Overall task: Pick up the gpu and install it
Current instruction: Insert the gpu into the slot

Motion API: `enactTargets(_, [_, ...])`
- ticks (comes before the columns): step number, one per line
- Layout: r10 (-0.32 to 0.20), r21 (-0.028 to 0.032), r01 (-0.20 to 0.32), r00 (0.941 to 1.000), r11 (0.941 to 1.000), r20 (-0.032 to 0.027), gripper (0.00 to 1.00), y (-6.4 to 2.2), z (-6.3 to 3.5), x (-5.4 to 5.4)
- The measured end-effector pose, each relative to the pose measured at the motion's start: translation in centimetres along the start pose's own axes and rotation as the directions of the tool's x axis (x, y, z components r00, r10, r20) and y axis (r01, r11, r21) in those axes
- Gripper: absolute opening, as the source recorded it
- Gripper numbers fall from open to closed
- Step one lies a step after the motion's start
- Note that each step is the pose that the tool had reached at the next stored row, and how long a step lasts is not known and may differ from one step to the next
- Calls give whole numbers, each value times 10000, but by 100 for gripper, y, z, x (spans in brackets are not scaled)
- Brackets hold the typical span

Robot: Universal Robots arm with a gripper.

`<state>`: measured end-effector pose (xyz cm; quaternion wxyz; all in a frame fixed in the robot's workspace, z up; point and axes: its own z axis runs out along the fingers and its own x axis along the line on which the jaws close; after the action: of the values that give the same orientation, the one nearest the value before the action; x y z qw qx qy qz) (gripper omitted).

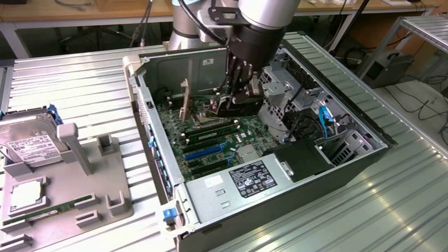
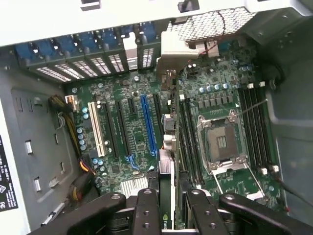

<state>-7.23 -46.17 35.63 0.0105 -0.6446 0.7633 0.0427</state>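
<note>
Gripping the thin flat black gpu (image 2: 165,205) edge-on over the green motherboard (image 2: 122,132).
Reaches down into the open black computer case (image 1: 350,157) lying on the ribbed metal desk (image 1: 84,84), with the black gripper (image 1: 234,102) closed narrowly on the gpu. Holds it upright between the long blue slot (image 2: 148,125) and the square silver processor socket (image 2: 220,144); cannot tell whether touching the board. Sits well apart from the silver hard drive with white label (image 1: 31,144) at the exterior view's left.

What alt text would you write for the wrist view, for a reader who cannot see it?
The end effector grips the gpu, a thin dark card seen edge-on, over the green motherboard inside an open computer case. A blue slot, a white slot and an empty processor socket sit on the board.
</note>
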Motion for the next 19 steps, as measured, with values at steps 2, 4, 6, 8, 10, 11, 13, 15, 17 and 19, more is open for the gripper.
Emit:
enactTargets(2, [-528, -38, 527, 9986, 9986, -28, 26, -1, 22, 1])
enactTargets(4, [-851, -63, 851, 9964, 9964, -42, 26, -1, 30, 2])
enactTargets(6, [-986, -69, 986, 9951, 9951, -46, 26, 3, 41, 7])
enactTargets(8, [-1014, -32, 1014, 9948, 9948, -48, 26, 24, 57, 26])
enactTargets(10, [-1019, 31, 1019, 9948, 9948, -43, 26, 46, 70, 46])
enactTargets(11, [-1022, 77, 1023, 9948, 9947, -40, 26, 59, 80, 59])
enactTargets(13, [-1026, 134, 1027, 9947, 9946, -35, 26, 81, 94, 77])
enactTargets(15, [-1031, 201, 1032, 9947, 9945, -31, 26, 137, 109, 100])
enactTargets(17, [-1043, 263, 1044, 9945, 9942, -28, 26, 190, 123, 122])
enactTargets(19, [-1112, 282, 1113, 9938, 9934, -31, 26, 208, 133, 134])
